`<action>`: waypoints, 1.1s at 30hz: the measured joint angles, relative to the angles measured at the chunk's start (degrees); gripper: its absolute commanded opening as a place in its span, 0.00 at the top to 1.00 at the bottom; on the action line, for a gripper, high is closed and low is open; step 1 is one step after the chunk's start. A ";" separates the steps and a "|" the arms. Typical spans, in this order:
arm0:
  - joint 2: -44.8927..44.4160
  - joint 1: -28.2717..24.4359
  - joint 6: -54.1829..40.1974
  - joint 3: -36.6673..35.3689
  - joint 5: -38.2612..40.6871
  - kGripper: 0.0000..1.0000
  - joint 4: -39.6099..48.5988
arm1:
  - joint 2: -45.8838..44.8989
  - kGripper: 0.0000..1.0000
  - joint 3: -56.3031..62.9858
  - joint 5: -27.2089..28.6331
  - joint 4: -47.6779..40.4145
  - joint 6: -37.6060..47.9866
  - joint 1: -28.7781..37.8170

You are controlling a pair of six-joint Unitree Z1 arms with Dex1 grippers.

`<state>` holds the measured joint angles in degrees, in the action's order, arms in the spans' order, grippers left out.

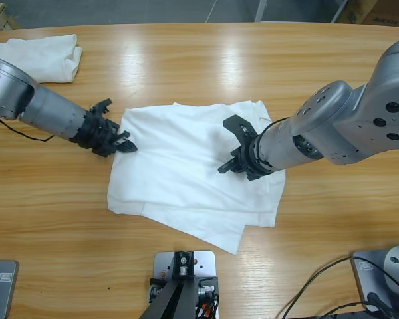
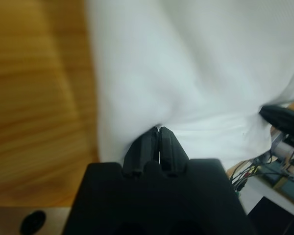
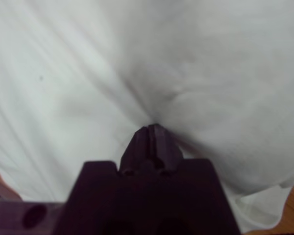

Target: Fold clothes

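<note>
From above, we see the T-shirt spread at the table's centre, a folded white garment at eleven o'clock. We judge it light, limp and prone to sagging, best pinched at edges. A cardboard box shows beyond the table.

Along the left wrist, the left gripper is clamped together on the shirt's edge.

Along the right wrist, the right gripper pinches a cloth pucker.

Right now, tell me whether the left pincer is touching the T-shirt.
Touching. The left wrist view shows the left pincer shut, its tips pinching the T-shirt cloth, which puckers around them at its edge.
</note>
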<state>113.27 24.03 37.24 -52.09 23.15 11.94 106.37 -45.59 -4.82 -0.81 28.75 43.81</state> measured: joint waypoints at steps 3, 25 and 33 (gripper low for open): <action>-0.80 -2.93 -0.58 1.49 0.00 1.00 -0.41 | -0.01 1.00 0.05 0.00 -0.01 0.00 0.00; -12.70 -9.04 -6.81 12.24 3.42 0.01 -0.50 | -14.39 0.00 -0.89 8.14 11.97 -0.85 -0.05; -18.34 -7.48 -9.46 12.00 8.86 0.00 0.07 | -27.32 0.00 -5.79 10.58 30.00 1.14 -0.08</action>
<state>94.93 16.55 27.78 -40.09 32.02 12.01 79.05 -51.38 5.76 29.19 29.88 43.73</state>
